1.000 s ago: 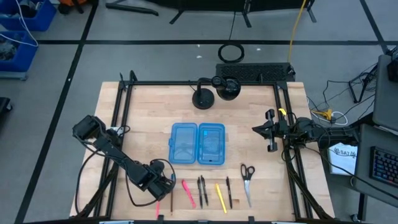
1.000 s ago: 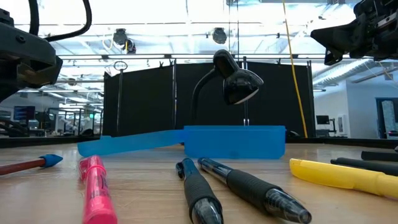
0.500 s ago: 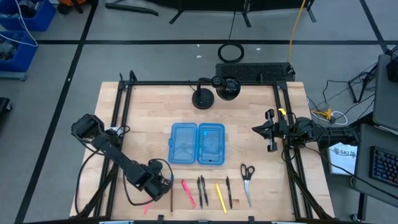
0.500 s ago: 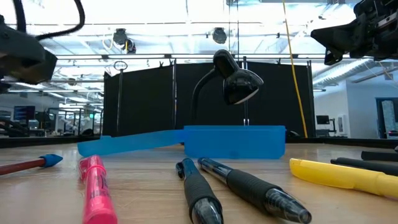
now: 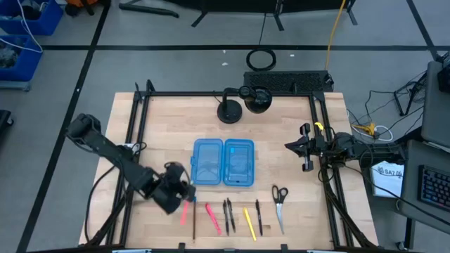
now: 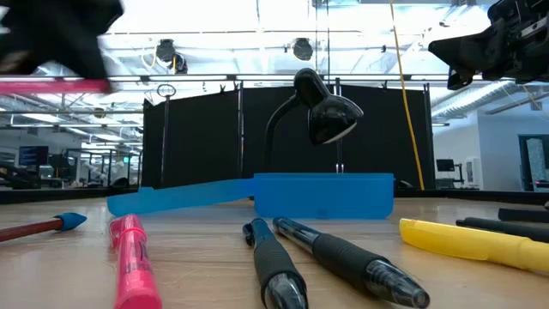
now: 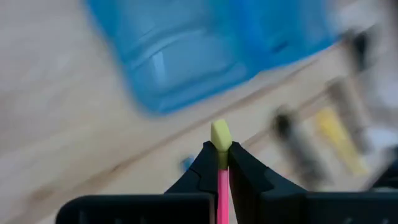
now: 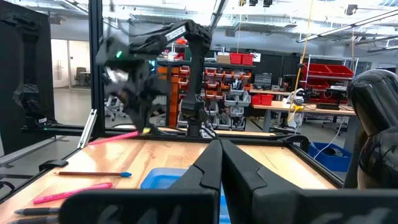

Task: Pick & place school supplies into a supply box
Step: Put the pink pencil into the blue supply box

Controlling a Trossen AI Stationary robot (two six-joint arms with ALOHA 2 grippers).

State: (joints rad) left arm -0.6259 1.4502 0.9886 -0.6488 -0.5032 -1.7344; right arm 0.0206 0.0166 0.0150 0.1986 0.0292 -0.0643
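**Left gripper holding pink pencil above the table**

Wooden table (image 5: 162, 126) inside a black frame; a black desk lamp (image 5: 242, 102) stands at the far edge, and shelving and workbenches fill the room behind.

We note the supply box (image 5: 223, 162) lying open near the table's middle, its two translucent blue halves side by side, long axes running front to back.

Along the near edge the remaining supplies lie roughly parallel to one another, long axes also front to back: a red pencil (image 5: 194, 223) with a blue end cap, a pink highlighter (image 5: 212, 218), two dark pens (image 5: 228, 215), a yellow marker (image 5: 249, 220), a black pen (image 5: 259, 216), and the scissors (image 5: 280, 204) with black handles toward the box and blades toward the near edge.

The left gripper (image 5: 181, 193) sits just off the box's near-left corner, clamped on a pink pencil (image 7: 221, 186). In the left wrist view the pencil's yellowish eraser end sticks out past the fingertips (image 7: 208, 158), aimed toward the box. In the low view the pencil shows raised and nearly level.

The right gripper (image 5: 304, 147) waits at the right frame rail, fingers closed together on nothing.
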